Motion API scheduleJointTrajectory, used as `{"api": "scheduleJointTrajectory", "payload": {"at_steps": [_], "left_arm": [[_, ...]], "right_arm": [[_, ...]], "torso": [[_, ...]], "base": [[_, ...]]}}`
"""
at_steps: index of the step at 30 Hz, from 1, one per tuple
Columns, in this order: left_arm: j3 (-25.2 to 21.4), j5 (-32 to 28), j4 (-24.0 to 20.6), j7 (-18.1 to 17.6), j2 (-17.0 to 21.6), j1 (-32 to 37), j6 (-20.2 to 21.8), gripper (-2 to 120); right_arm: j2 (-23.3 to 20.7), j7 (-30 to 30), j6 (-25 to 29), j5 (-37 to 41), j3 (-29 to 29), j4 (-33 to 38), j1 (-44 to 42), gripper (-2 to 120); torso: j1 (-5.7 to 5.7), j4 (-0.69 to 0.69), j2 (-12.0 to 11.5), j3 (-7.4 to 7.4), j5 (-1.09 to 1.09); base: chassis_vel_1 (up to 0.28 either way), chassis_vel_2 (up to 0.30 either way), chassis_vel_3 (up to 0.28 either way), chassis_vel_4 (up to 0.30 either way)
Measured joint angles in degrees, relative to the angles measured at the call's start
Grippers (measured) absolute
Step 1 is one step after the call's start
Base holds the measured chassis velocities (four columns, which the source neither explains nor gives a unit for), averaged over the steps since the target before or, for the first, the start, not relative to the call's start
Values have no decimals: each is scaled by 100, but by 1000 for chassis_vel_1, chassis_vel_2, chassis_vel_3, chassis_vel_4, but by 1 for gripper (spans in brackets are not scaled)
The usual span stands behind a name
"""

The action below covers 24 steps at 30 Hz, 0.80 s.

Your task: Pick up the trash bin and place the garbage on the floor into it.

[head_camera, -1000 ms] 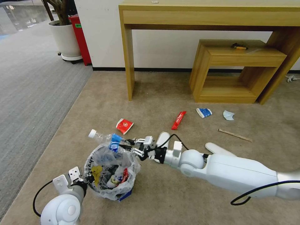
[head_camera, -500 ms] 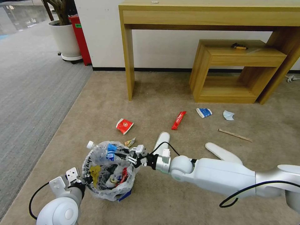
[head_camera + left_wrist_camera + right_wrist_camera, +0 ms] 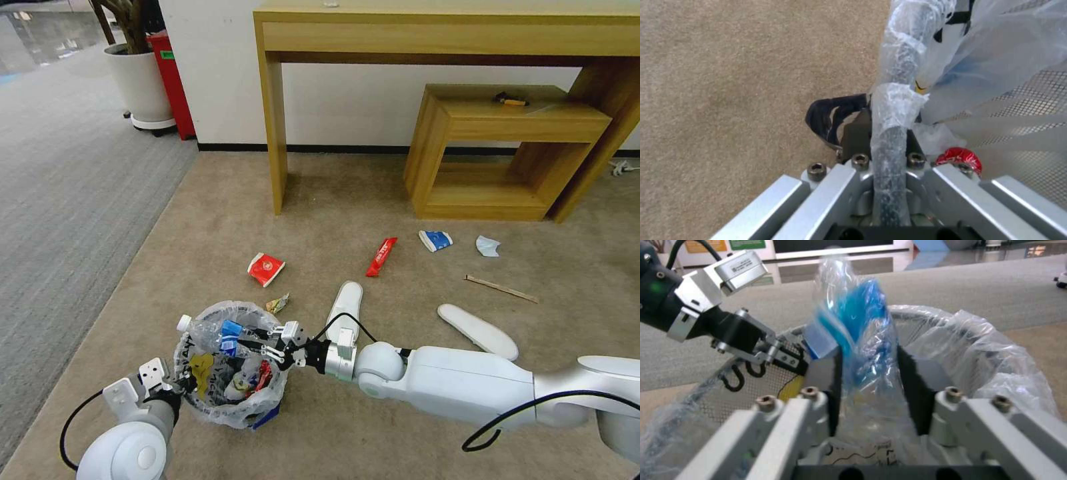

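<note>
The trash bin (image 3: 230,400), black mesh with a clear bag liner, is at the lower left of the head view, and wrappers lie inside it. My left gripper (image 3: 179,385) is shut on the bin's bag-wrapped rim (image 3: 889,110). Just above the bin's opening, my right gripper (image 3: 261,343) is opening on a clear bottle (image 3: 212,328) with a blue label (image 3: 858,323), which lies sideways. Garbage on the beige floor (image 3: 373,193): a red wrapper (image 3: 265,268), a red stick pack (image 3: 381,256), a blue-white packet (image 3: 435,240), a pale blue mask (image 3: 487,246), a wooden stick (image 3: 501,289), two white slippers (image 3: 345,305) (image 3: 477,330).
A small crumpled wrapper (image 3: 277,304) lies just beyond the bin. A tall wooden table (image 3: 273,120) and a low wooden shelf (image 3: 493,147) stand against the wall. A white plant pot (image 3: 140,83) and red box (image 3: 172,80) stand at the far left, by grey ribbed carpet (image 3: 67,200).
My right gripper has carried the bottle down and toward me, from beyond the bin's far rim to over its opening. The left gripper and bin have shifted slightly.
</note>
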Motion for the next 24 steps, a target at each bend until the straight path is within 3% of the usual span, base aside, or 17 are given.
{"api": "scheduleJointTrajectory", "payload": {"at_steps": [9,10,16,24], "left_arm": [[-26,-21,61,8,29,-14,0,0],[-26,-21,61,8,29,-14,0,0],[-15,-4,194,13,39,-47,0,0],[-2,14,320,16,73,-77,1,0]], "right_arm": [[-47,5,-18,-30,99,35,-88,72],[-47,5,-18,-30,99,35,-88,72],[-83,171,-49,1,526,94,-194,96],[-330,459,-194,77,1581,80,-560,100]], "torso": [[0,0,0,0,0],[0,0,0,0,0],[0,1,0,0,0],[0,0,0,0,0]], "base": [[0,0,0,0],[0,0,0,0],[0,0,0,0],[0,0,0,0]]}}
